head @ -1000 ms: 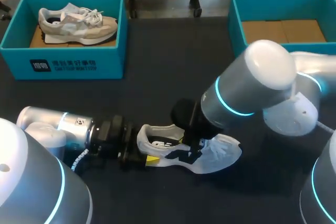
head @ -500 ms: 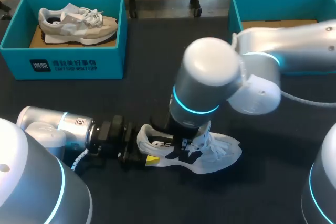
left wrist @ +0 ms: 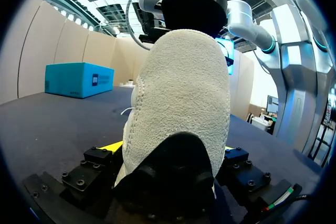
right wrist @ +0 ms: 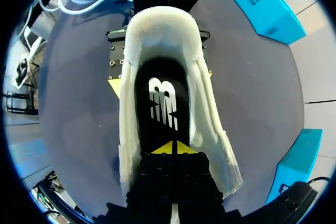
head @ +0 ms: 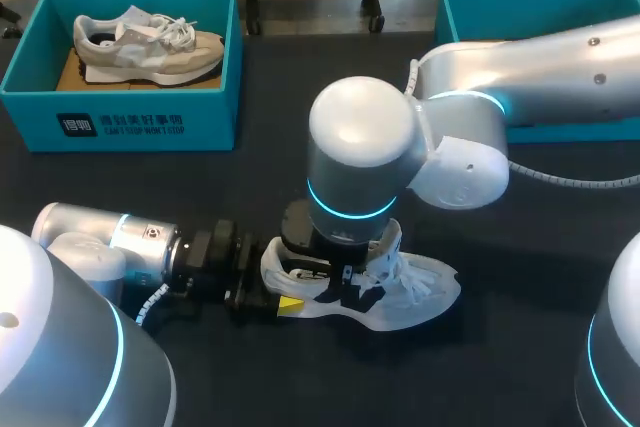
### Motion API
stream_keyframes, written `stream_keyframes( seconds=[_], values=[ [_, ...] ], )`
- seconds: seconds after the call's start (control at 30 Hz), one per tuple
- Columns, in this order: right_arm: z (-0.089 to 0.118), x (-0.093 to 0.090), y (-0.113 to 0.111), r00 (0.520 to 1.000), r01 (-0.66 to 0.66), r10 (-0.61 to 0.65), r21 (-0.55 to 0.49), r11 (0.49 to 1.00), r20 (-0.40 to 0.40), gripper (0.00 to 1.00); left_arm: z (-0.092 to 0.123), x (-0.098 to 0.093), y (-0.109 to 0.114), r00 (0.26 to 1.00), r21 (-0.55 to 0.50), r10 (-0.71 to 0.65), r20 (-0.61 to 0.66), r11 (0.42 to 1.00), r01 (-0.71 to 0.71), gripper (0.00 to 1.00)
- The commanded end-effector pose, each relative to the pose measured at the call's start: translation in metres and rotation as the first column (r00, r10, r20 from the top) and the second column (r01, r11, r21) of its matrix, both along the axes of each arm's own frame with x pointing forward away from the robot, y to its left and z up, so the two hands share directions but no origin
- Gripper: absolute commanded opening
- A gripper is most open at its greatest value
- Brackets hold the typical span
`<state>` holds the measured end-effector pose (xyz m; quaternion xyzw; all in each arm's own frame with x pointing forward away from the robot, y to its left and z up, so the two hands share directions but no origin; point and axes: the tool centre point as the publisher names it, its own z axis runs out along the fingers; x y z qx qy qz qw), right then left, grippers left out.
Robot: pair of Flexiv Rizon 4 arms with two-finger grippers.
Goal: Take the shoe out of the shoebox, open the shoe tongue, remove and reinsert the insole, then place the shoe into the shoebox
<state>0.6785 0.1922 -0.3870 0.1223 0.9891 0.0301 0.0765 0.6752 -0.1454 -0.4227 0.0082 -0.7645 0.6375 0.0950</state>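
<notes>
A white shoe [head: 420, 292] lies on the dark table, toe to the right. My left gripper [head: 283, 289] holds its heel, one finger on each side; in the left wrist view the heel [left wrist: 178, 103] fills the space between the fingers. My right arm comes in from the right and its wrist [head: 345, 237] stands over the shoe's opening. My right gripper [right wrist: 172, 149] is shut, its yellow tips together inside the shoe and down on the black insole [right wrist: 160, 103]. The shoe's white collar [right wrist: 210, 108] spreads to both sides of the gripper.
A teal shoebox [head: 140, 122] at the back left holds a second, beige shoe [head: 140, 42]. Another teal shoebox [head: 450, 37] at the back right shows only its cardboard floor; my right arm passes in front of it.
My right arm has swung leftward, bringing its big joint over the shoe's middle. The shoe and my left arm have stayed where they were.
</notes>
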Motion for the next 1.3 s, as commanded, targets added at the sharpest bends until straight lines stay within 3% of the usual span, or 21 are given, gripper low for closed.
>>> stream_keyframes(
  seconds=[0.03, 0.27, 0.57, 0.93, 1.3],
  values=[
    [-0.002, 0.002, -0.01, 1.0, -0.007, 0.007, 0.018, 1.0, 0.0, 0.09, -0.002, 0.001, 0.001, 1.0, 0.002, 0.004, 0.001, 1.0, -0.004, 0.0],
    [-0.008, 0.006, -0.011, 0.999, -0.035, 0.035, 0.024, 0.999, -0.007, 0.28, -0.002, 0.001, 0.001, 1.0, 0.002, 0.004, 0.001, 1.0, -0.004, 0.0],
    [-0.016, 0.009, -0.009, 0.998, -0.053, 0.053, -0.002, 0.999, -0.042, 0.38, -0.002, 0.001, 0.001, 1.0, 0.002, 0.004, 0.001, 1.0, -0.004, 0.0],
    [-0.047, 0.004, 0.0, 0.983, -0.064, 0.057, -0.036, 0.997, -0.175, 0.43, -0.002, 0.001, 0.001, 1.0, 0.002, 0.004, 0.001, 1.0, -0.004, 0.0],
    [-0.056, -0.024, 0.01, 0.965, -0.09, 0.081, -0.026, 0.996, -0.249, 0.42, -0.002, 0.001, 0.001, 1.0, 0.002, 0.004, 0.001, 1.0, -0.004, 0.0]
  ],
)
